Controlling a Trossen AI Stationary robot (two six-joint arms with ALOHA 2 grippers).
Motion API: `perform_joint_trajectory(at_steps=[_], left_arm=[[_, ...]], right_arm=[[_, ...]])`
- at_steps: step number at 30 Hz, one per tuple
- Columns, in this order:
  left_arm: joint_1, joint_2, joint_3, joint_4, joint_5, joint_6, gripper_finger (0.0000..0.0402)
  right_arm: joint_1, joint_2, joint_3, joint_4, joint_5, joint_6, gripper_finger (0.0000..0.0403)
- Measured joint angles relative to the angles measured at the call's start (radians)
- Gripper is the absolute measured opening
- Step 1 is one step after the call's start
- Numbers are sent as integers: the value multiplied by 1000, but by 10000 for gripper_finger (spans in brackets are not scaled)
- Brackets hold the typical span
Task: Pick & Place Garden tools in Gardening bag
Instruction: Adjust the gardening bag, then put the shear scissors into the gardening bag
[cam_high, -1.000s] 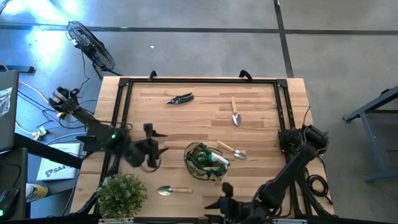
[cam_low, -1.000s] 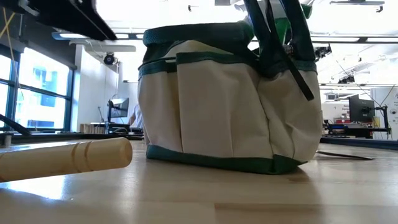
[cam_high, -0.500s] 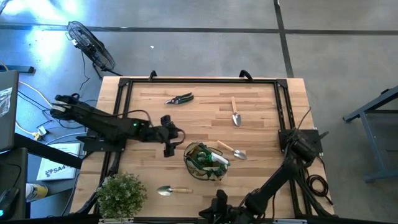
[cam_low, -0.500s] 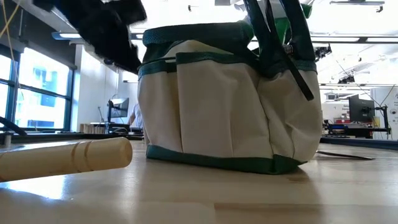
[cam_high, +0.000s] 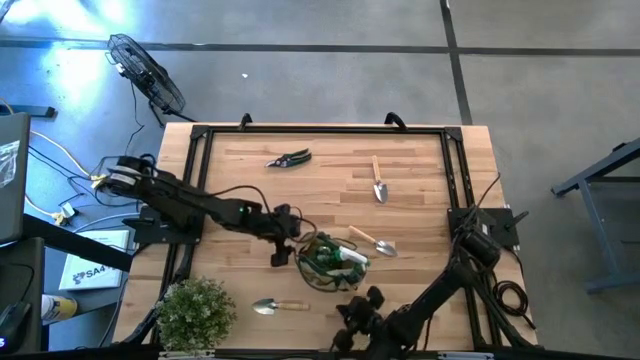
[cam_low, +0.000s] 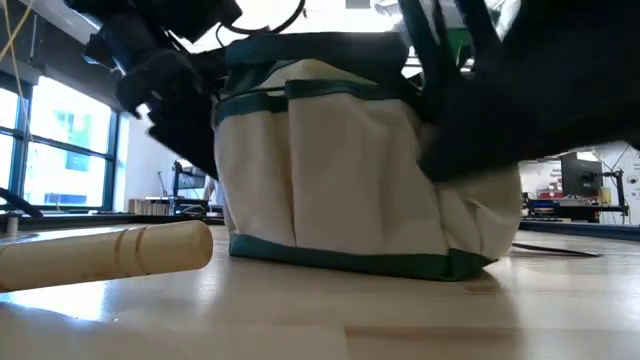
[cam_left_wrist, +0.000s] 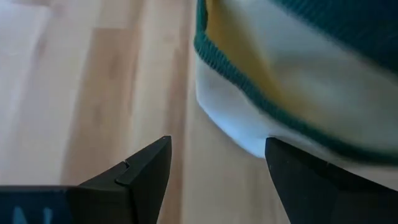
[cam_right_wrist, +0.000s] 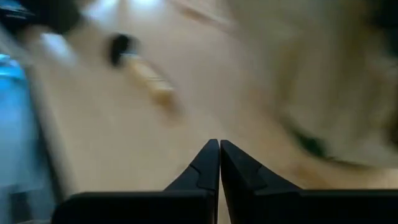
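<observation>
Both pincers crowd the gardening bag (cam_high: 331, 259): left pincer (cam_high: 283, 240) spread wide, empty; right pincer (cam_right_wrist: 219, 163) pressed closed, empty, bag contents mostly hidden.

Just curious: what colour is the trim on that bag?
Dark green trim on the cream gardening bag, clearest in the low view.

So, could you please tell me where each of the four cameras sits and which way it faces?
High view: overhead, looking straight down on the table; shows both arms, gardening bag, trowels and shears.
Low view: at tabletop height, looking level across at the gardening bag; dark arm parts enter from above.
Left wrist view: on the left arm, facing the bag's edge past the open left hand.
Right wrist view: on the right arm, facing the tabletop past the shut right hand.
Shared: high and low views both show the bag.
</observation>
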Motion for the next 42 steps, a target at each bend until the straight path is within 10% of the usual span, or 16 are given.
perform_joint_trajectory(at_steps=[30,42], left_arm=[[-271,-27,0,140,23,-85,252],[-265,-240,67,-368,-390,-76,252]], right_arm=[[-84,-17,0,-827,-109,459,4],[120,-138,0,-599,-122,396,4]])
